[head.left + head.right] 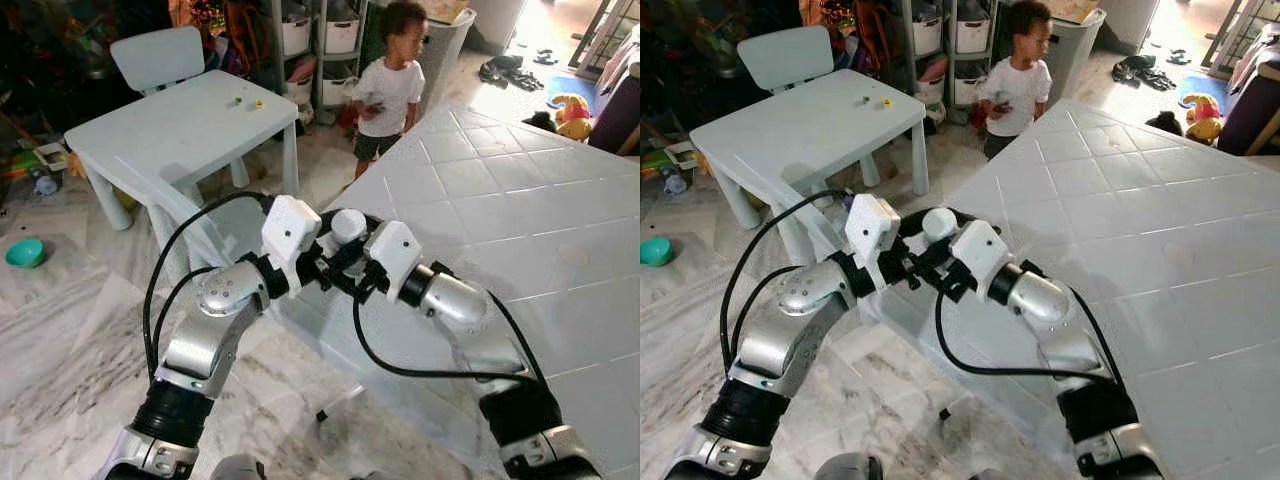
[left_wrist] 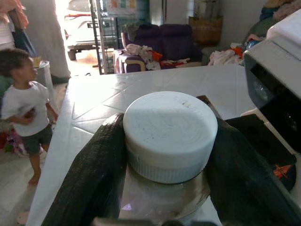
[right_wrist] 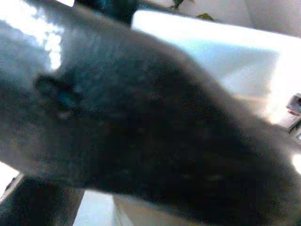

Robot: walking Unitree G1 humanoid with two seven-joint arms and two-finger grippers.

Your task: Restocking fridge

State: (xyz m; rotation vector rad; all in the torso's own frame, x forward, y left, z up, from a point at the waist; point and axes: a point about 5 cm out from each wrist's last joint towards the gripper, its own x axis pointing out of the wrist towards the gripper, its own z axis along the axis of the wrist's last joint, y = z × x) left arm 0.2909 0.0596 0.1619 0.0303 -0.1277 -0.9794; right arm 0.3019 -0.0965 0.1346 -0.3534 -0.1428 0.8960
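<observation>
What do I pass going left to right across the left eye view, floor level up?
Teal bowl → small pale table → left gripper on white-lidded jar → person → tiled counter → yellow toy.

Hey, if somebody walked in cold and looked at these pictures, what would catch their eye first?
Probably the two silver arms meeting in front of the robot, with the left gripper closed on a jar with a white lid at the near corner of a white tiled counter. Next, a small child standing just past the counter's far corner, beside a pale plastic table and chair.
</observation>
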